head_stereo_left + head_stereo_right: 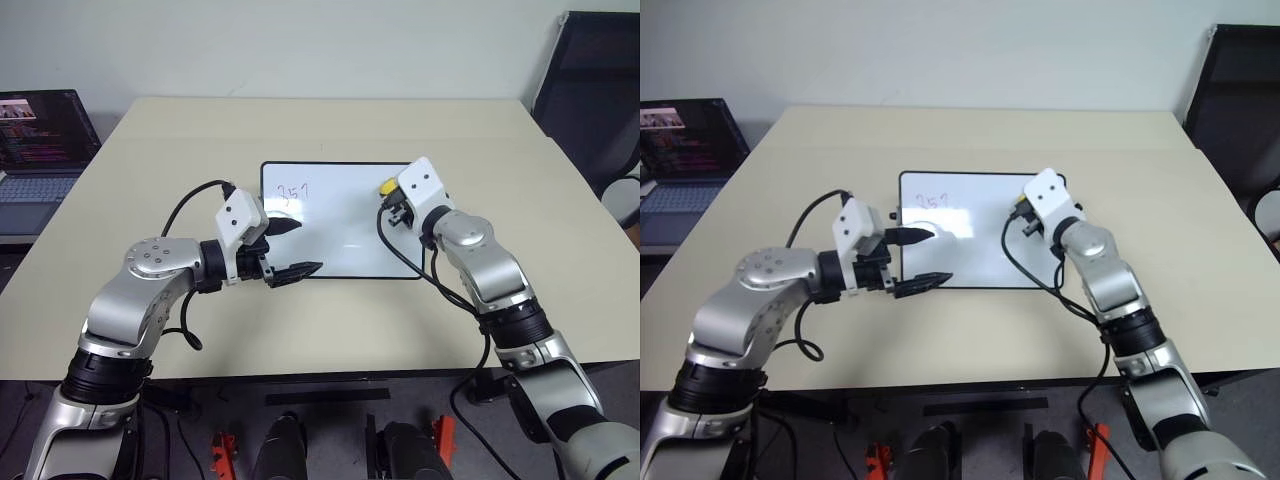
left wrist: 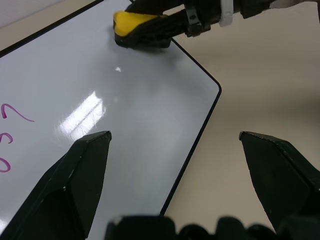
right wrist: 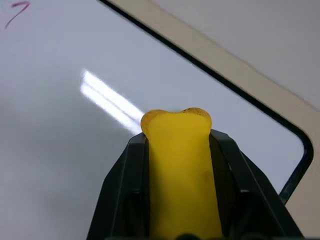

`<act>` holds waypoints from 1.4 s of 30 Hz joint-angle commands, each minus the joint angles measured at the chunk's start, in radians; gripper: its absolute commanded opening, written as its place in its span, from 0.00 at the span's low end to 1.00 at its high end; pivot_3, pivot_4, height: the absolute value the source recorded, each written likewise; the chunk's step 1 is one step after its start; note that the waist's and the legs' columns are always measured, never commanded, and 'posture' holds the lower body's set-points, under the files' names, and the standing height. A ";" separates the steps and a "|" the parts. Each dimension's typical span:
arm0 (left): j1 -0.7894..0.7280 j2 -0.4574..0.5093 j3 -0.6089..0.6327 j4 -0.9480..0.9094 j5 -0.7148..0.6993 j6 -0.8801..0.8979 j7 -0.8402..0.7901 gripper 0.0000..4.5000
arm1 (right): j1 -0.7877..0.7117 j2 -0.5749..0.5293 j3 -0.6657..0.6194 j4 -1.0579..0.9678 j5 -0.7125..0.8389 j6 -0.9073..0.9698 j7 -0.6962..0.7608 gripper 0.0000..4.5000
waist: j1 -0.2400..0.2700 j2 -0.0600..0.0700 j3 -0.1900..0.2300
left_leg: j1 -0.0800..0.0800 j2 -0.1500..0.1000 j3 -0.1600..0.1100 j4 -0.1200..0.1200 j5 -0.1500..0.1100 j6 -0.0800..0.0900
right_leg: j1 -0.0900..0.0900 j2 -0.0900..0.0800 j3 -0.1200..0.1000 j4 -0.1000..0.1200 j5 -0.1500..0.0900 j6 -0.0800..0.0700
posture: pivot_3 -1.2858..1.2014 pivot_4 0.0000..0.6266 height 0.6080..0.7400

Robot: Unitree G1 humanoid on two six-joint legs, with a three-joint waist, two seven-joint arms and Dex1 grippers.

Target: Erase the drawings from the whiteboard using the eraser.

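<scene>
Board (image 1: 340, 235) lies flat at centre frame of the left eye view on the table (image 1: 330, 130), long axis running left-right across the picture, black frame all round.

Drawings (image 1: 293, 191): thin reddish digit-like marks at the board's upper left, reading roughly along the long axis. I see one group there; the rest of the surface looks blank apart from glare.

Right gripper (image 3: 176, 150) is over the board's upper right corner, jaws clamped on the eraser (image 3: 180, 170). Eraser is the yellow block, squeezed in at the waist between the two fingers, long axis in line with the fingers and its free end pointing out past the fingertips over the white surface. In the left eye view it shows as a yellow spot (image 1: 387, 186) at the tip of the right arm, near the top edge of the board. Left wrist view shows its dark underside facing the board; can't tell if it touches the surface.

Left gripper (image 1: 291, 248) is at the board's lower left, jaws wide apart, holding nothing. One finger (image 1: 283, 226) is over the white surface, the other (image 1: 298, 271) by the bottom frame.

Laptop (image 1: 38, 150) open at the left edge of frame, off the table.
</scene>
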 commanded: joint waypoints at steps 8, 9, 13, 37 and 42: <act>-0.015 -0.012 0.003 -0.020 0.002 -0.011 -0.003 1.00 | -0.075 0.025 -0.052 0.075 -0.066 -0.045 -0.071 0.27 | -0.001 0.000 0.000 | 0.001 0.000 0.000 0.004 0.001 0.001 | 0.000 0.000 0.001 0.006 -0.001 0.004 | 0.52 0.24 1.00; -0.014 -0.013 0.003 -0.020 0.003 -0.010 -0.003 1.00 | -0.080 0.028 -0.052 0.086 -0.068 -0.050 -0.072 0.27 | -0.001 0.000 0.000 | 0.001 0.000 0.000 0.004 0.001 0.001 | 0.000 0.000 0.001 0.006 -0.001 0.004 | 0.52 0.24 1.00; -0.004 -0.014 0.002 -0.025 0.006 -0.011 -0.002 1.00 | -0.072 0.036 -0.042 0.111 -0.072 -0.042 -0.046 0.27 | -0.001 0.000 0.000 | 0.001 0.000 0.000 0.004 0.001 0.001 | 0.000 0.000 0.001 0.005 -0.002 0.004 | 0.52 0.24 1.00; -0.003 -0.025 -0.008 -0.033 -0.002 -0.009 -0.008 1.00 | -0.066 0.045 -0.062 0.174 -0.105 -0.022 -0.028 0.27 | -0.001 0.000 0.000 | 0.001 0.000 0.000 0.004 0.002 0.003 | 0.000 0.000 0.001 0.005 0.000 0.004 | 0.52 0.24 1.00; -0.002 -0.025 -0.006 -0.034 -0.002 -0.009 -0.007 1.00 | 0.044 0.010 -0.046 0.086 -0.072 0.087 0.082 0.27 | 0.002 -0.001 -0.001 | 0.002 0.000 -0.001 0.004 0.003 0.003 | 0.001 0.000 0.000 0.005 0.000 0.004 | 0.52 0.24 1.00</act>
